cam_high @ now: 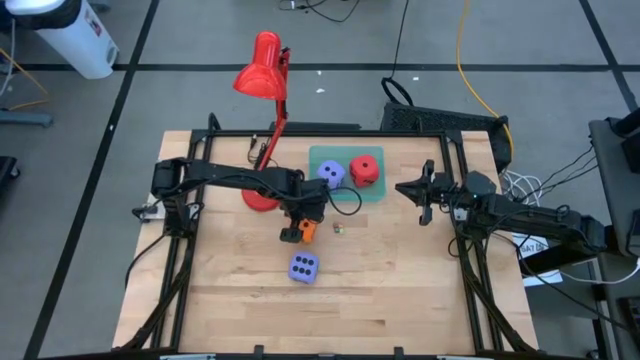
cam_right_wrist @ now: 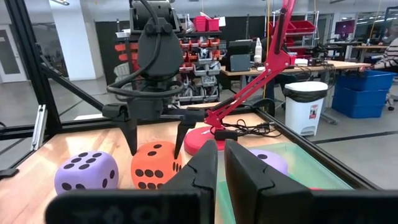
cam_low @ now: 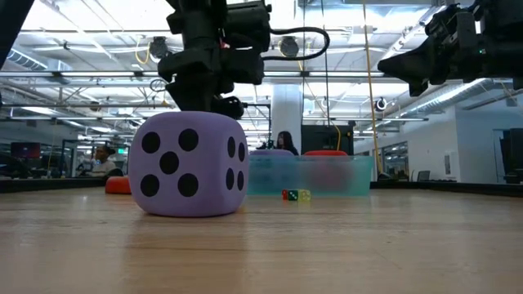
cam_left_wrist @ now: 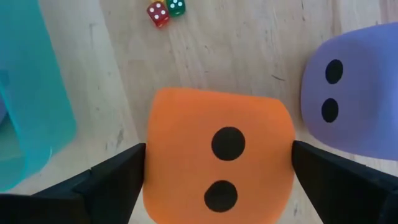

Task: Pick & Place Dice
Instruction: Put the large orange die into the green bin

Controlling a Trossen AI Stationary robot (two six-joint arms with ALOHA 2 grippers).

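From my station I see the left gripper (cam_high: 304,231) at the centre of the pale wooden table (cam_high: 230,290), fingers spread around the orange die (cam_left_wrist: 217,165). A purple die (cam_high: 304,268) sits at 6 o'clock from it. At 1 o'clock the teal tray (cam_high: 375,194) holds the red die (cam_high: 365,170) and the second purple die (cam_high: 331,174). The right gripper (cam_high: 424,190) hovers at 3 o'clock, fingers nearly together, empty. A workshop hall lies beyond.
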